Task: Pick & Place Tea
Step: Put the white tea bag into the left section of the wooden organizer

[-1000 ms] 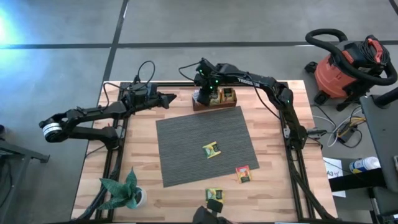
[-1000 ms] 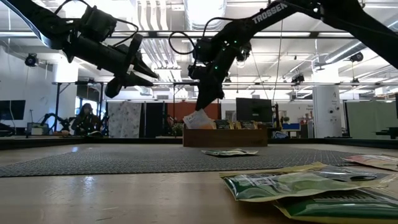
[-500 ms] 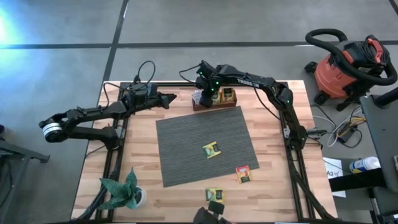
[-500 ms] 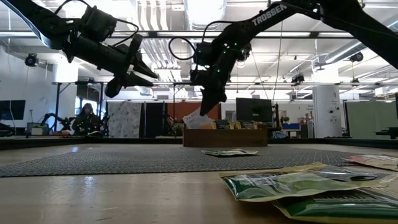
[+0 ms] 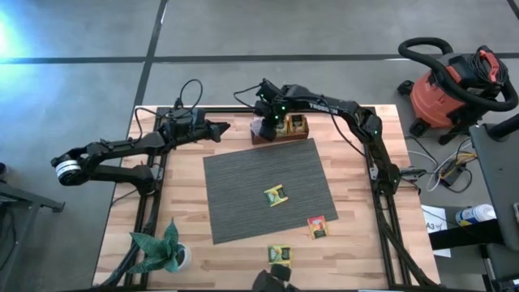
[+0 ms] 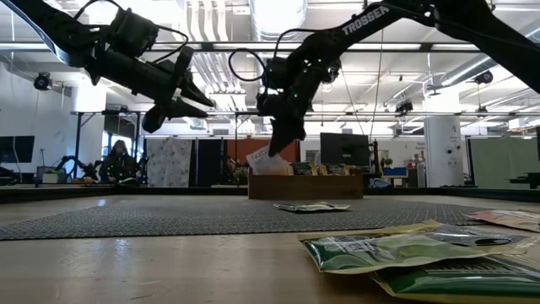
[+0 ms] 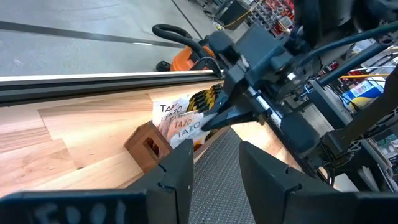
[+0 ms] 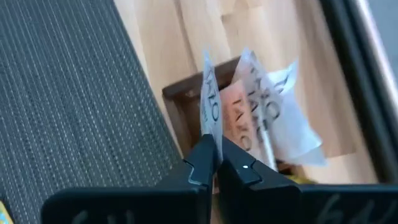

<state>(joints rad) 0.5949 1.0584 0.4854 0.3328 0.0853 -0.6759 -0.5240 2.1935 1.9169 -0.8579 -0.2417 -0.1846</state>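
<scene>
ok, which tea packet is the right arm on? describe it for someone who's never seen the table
Start at the small wooden box on the table's far edge, just beyond the grey mat. Several packets stand upright in it. The white packet at the end nearest the mat is the only one pinched in the right gripper, jaws shut.
</scene>
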